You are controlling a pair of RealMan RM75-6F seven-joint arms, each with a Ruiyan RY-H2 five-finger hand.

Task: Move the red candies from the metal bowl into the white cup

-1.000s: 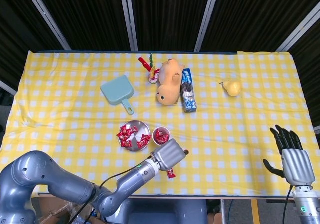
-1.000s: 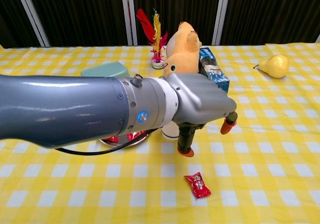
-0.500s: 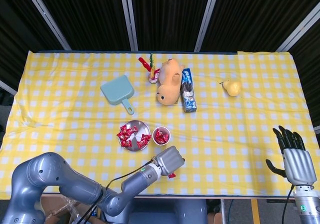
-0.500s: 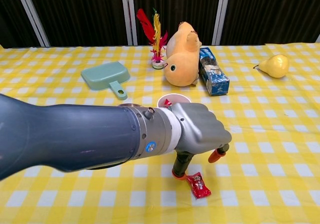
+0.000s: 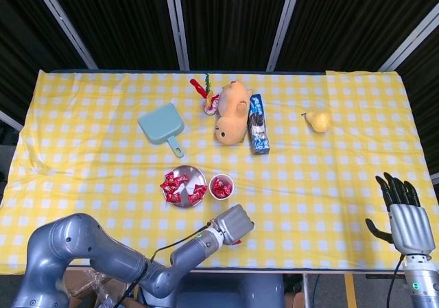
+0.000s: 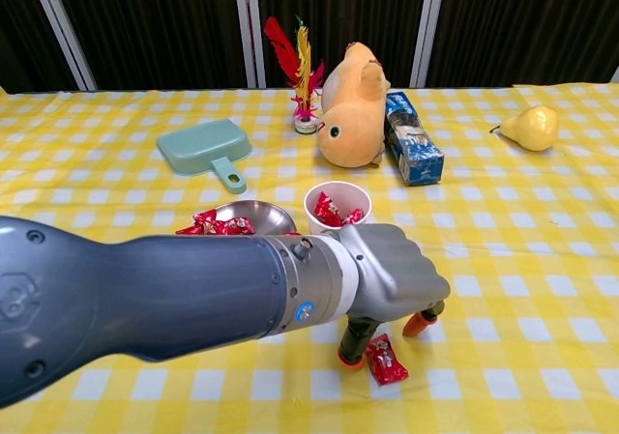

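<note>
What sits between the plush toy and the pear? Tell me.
A blue box beside the plush toy; from there to the pear only bare tablecloth, seen in the head view.

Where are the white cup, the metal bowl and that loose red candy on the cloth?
white cup [image 6: 338, 194], chest view, near rim.
metal bowl [image 5: 195, 175], head view, bare inner metal.
loose red candy [image 6: 386, 361], chest view, wrapper middle.

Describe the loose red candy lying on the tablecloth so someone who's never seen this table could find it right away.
Start at the white cup near the front middle of the yellow checked table, then come toward the near edge. The candy lies flat on the cloth beside the left hand. Unlike the other red candies, it sits in neither the cup nor the metal bowl.
</note>
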